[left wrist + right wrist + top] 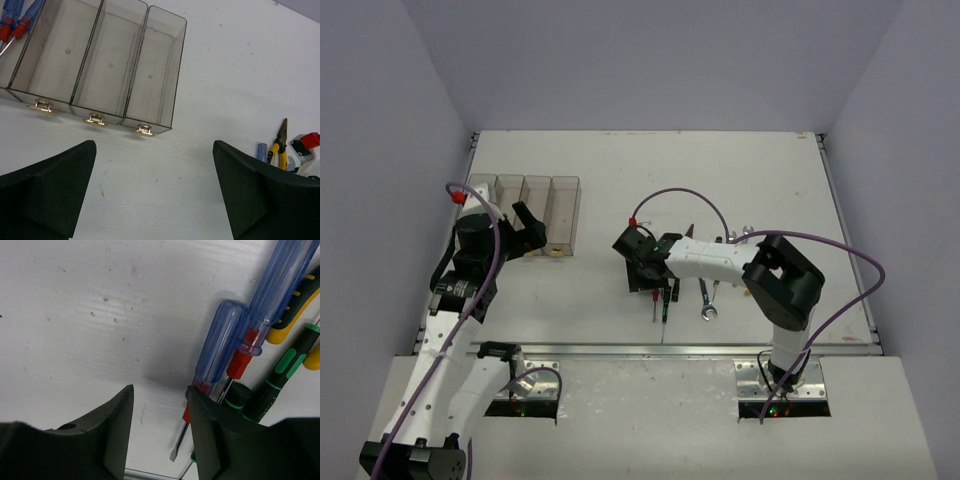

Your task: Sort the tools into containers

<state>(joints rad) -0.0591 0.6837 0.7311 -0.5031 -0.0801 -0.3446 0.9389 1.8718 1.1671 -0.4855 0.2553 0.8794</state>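
The containers point(563, 205) are a row of clear bins at the table's left; in the left wrist view the leftmost bin point(7, 65) holds two blue/red screwdrivers point(12, 22), and the other three bins point(112, 60) show bare floors. My left gripper point(155, 165) hangs open just in front of them over bare table. My right gripper point(160, 390) is low over the tool pile, jaws partly apart with nothing clamped. A blue-handled screwdriver point(220, 347) lies beside the right finger point(207, 440), its shaft tip point(173, 456) showing in the gap.
A second blue-handled screwdriver point(285, 280), black/green screwdrivers point(280, 375) and yellow pliers point(290, 315) crowd the right side of that pile. A silver wrench point(708, 300) lies right of it. A metal rail point(670, 349) runs along the table's near edge.
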